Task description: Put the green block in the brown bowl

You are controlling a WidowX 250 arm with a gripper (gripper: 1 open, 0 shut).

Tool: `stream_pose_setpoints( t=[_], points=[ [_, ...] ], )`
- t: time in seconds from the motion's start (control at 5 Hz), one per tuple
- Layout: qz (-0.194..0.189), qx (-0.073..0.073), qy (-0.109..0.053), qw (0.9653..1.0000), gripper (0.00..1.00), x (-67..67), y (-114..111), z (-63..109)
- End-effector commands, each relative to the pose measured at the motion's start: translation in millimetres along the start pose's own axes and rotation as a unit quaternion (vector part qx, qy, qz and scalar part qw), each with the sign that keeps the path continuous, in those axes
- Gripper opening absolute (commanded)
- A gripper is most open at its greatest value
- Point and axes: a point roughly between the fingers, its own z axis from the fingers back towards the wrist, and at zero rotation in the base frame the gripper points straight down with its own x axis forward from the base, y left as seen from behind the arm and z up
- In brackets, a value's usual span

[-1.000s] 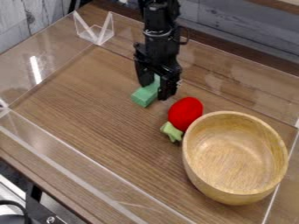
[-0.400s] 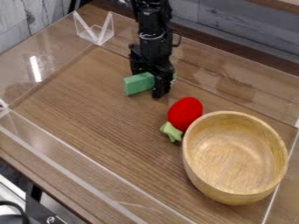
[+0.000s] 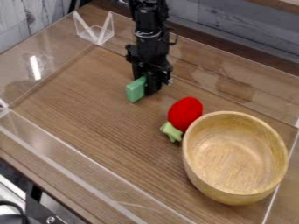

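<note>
The green block is a small mint-green bar lying on the wooden table, left of centre, slightly tilted. My gripper points straight down over its right end, with the black fingers closed in against that end. Part of the block is hidden behind them. The brown bowl is a large light wooden bowl at the lower right. It is apart from the gripper and has nothing in it.
A round red toy with a small green leaf lies between the block and the bowl, close to the bowl's rim. A clear plastic wall fences the table, and a clear stand sits at the back left.
The fingers, spread around the block in the earlier frames, have closed on its right end. The block has shifted a little to the left and turned. Bowl and red toy are unmoved.
</note>
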Motion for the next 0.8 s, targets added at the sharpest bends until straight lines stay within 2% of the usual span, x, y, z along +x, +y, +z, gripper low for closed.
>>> stream_pose_setpoints(
  t=[0.0,0.4,0.6],
  points=[
    [0.024,-0.005,-0.007,0.9997,0.0,-3.6,-4.7,22.4],
    [0.049,-0.008,-0.017,0.9986,0.0,-8.1,-14.2,53.9],
    [0.061,-0.007,-0.036,0.9975,0.0,-6.3,-33.2,86.6]
  ],
)
